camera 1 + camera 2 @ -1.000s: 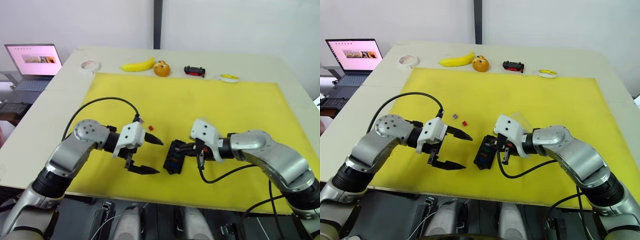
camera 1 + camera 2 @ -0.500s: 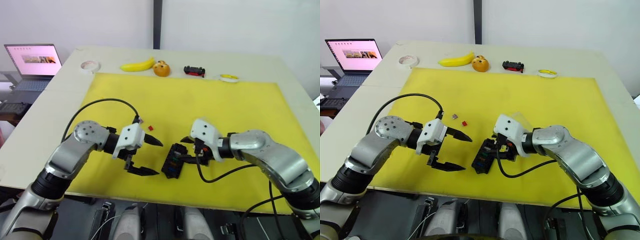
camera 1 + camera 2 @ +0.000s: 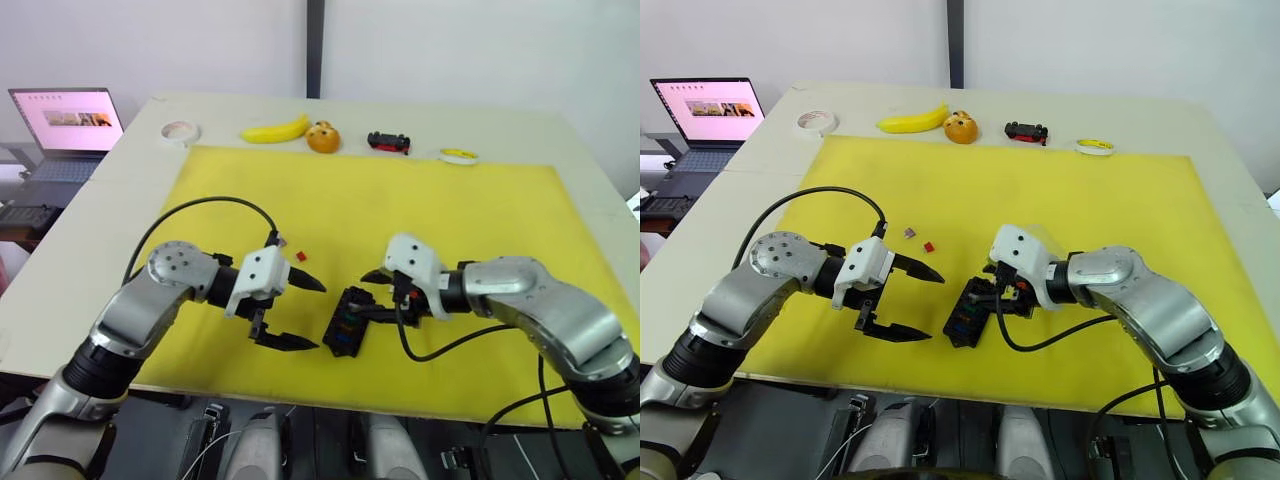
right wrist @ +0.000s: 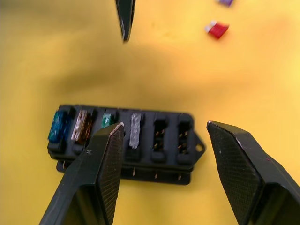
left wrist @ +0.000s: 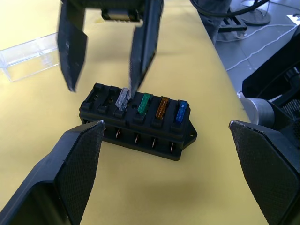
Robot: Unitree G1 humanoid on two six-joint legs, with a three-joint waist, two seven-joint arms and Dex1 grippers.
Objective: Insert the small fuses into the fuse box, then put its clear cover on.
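Note:
The black fuse box lies on the yellow mat near the front, between my two grippers. Four of the small fuses stand in its slots: grey, green, amber and blue; the grey one sits higher than the rest. Two end slots are empty. My right gripper is open, its fingers straddling the box from above. To the box's left, my left gripper is wide open and holds nothing. A red fuse and a purple one lie loose on the mat. The clear cover rests beyond the box.
The yellow mat covers most of the table. Along its far edge sit a white tape roll, a banana, an orange, a small black-and-red toy car and a yellow roll. A laptop stands off to the left.
My right gripper has gone from shut to open over the fuse box, leaving the grey fuse in its slot. The box shifted slightly. The left arm has not moved.

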